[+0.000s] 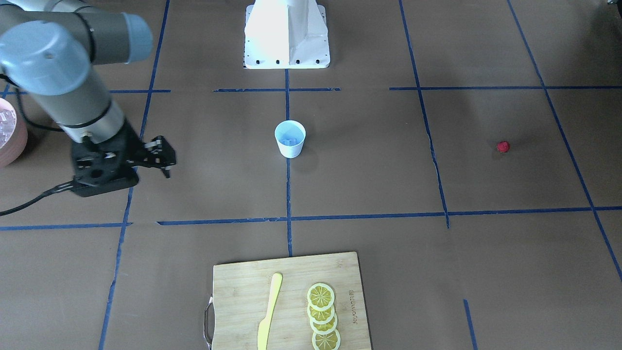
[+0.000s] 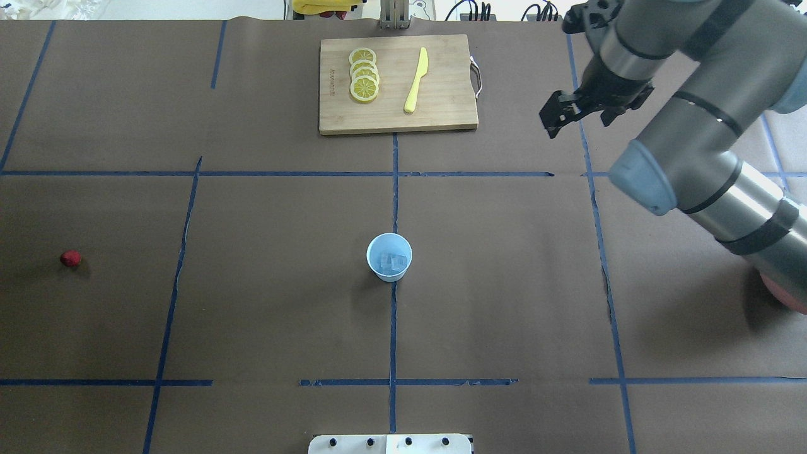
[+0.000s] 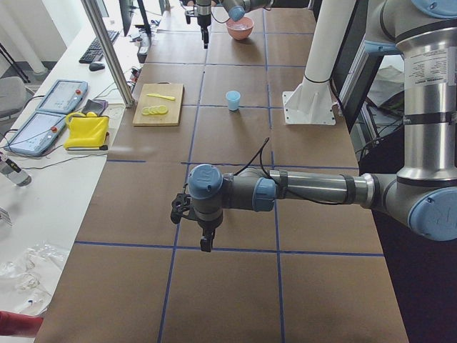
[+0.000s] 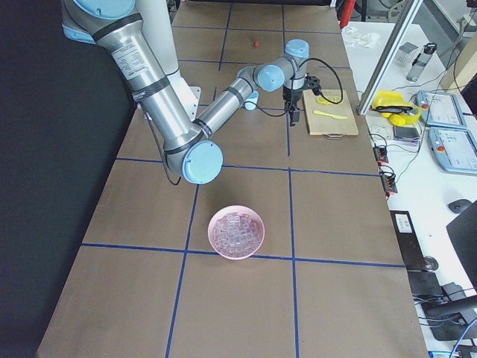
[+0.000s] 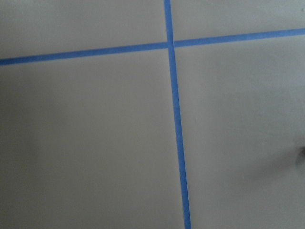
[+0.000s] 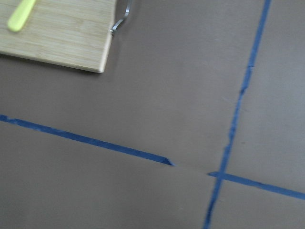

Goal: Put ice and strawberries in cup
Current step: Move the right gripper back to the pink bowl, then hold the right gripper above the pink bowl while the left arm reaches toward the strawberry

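The pale-blue cup (image 2: 389, 256) stands upright at the table's middle on a blue tape line, with a few clear ice cubes (image 2: 394, 260) inside; it also shows in the front view (image 1: 290, 138). The strawberry (image 2: 70, 258) lies alone far out on the robot's left side. My right gripper (image 2: 555, 123) hangs above bare table to the right of the cutting board; its jaws look apart and empty. My left gripper (image 3: 205, 246) shows only in the exterior left view, well above bare table far from the cup. I cannot tell whether it is open or shut.
A pink bowl (image 4: 212, 227) full of ice cubes (image 4: 236, 231) sits at the robot's right, partly under the right arm. A wooden cutting board (image 2: 397, 120) with lemon slices (image 2: 364, 74) and a yellow knife (image 2: 416, 81) lies at the far middle edge.
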You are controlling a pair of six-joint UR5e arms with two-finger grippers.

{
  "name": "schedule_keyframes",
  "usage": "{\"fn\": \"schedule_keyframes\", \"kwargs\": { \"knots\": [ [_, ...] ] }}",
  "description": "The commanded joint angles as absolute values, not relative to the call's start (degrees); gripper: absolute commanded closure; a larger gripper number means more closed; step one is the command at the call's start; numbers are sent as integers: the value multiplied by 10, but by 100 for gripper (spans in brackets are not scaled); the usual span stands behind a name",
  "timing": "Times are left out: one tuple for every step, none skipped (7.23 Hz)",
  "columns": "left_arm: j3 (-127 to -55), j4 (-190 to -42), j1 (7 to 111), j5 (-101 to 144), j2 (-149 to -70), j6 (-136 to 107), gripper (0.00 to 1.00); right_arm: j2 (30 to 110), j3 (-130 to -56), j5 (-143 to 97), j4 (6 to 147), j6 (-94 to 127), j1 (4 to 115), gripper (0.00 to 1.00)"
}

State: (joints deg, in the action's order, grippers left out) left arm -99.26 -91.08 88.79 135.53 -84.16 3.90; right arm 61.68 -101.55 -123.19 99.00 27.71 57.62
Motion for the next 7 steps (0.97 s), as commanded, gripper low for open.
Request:
{"fn": "schedule_keyframes", "kwargs": {
  "knots": [
    [-992, -911, 888, 1354, -864, 39, 0, 734, -1034, -1288, 985, 60, 692, 1],
    [-992, -924, 888, 1356, -871, 38, 0, 796, -1034, -1309, 984, -55, 753, 1],
    [-992, -932, 888, 1356, -871, 38, 0, 842, -1034, -1324, 984, -126, 808, 2],
    [-984, -935, 887, 1356, -879, 38, 0, 903, -1031, -1329, 985, -136, 862, 1],
    [-988, -936, 885, 1357, -887, 40, 0, 949, -1029, -1334, 984, -142, 907, 1],
    [-989, -934, 885, 1358, -888, 39, 0, 998, -1034, -1334, 980, -170, 925, 1],
    [-993, -936, 885, 1358, -889, 39, 0, 1034, -1022, -1333, 923, -181, 925, 1]
  ]
}}
